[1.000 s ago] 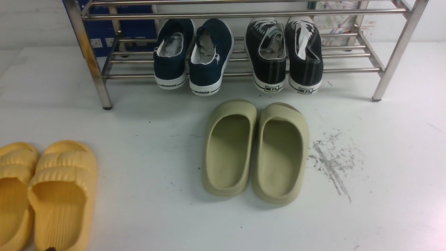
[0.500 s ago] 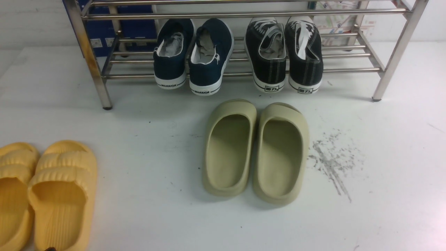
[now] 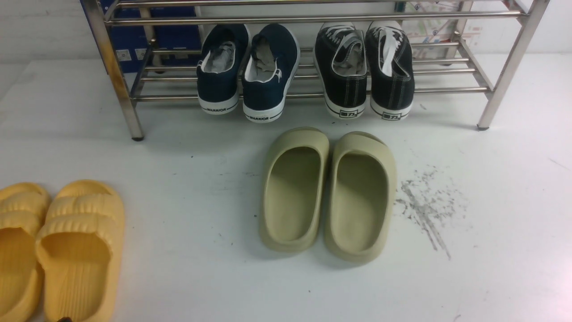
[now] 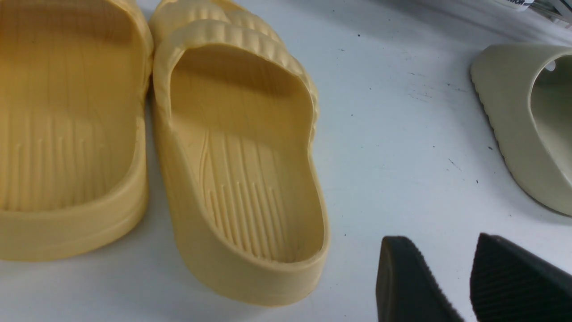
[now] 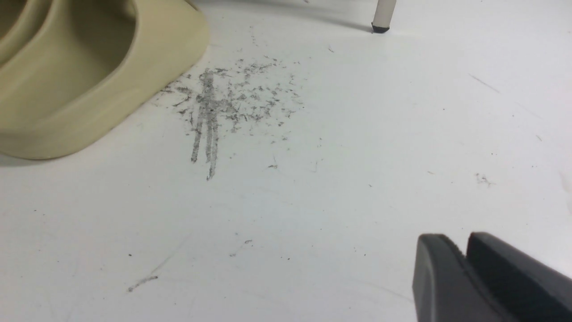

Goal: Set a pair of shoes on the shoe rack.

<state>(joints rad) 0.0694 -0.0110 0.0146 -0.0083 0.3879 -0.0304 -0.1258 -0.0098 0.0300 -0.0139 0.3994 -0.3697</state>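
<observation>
The pair of shoes, two black canvas sneakers [image 3: 344, 74] [image 3: 392, 74] with white laces, lies side by side on the lower bars of the shoe rack [image 3: 447, 90], right of centre, heels toward me. No gripper touches them. My left gripper [image 4: 440, 243] is open and empty, low over the white surface beside the yellow slippers [image 4: 237, 147]. My right gripper [image 5: 460, 241] hovers over bare floor with its tips almost touching and nothing between them. One rack leg [image 5: 384, 13] shows far ahead of it. Neither arm appears in the front view.
Navy slip-ons [image 3: 248, 71] marked WARRIOR lie on the same shelf, left of the sneakers. Olive foam slippers [image 3: 328, 192] stand on the floor in front of the rack. Yellow slippers [image 3: 62, 250] are at the near left. Grey scuff marks [image 3: 424, 201] lie right of the olive pair.
</observation>
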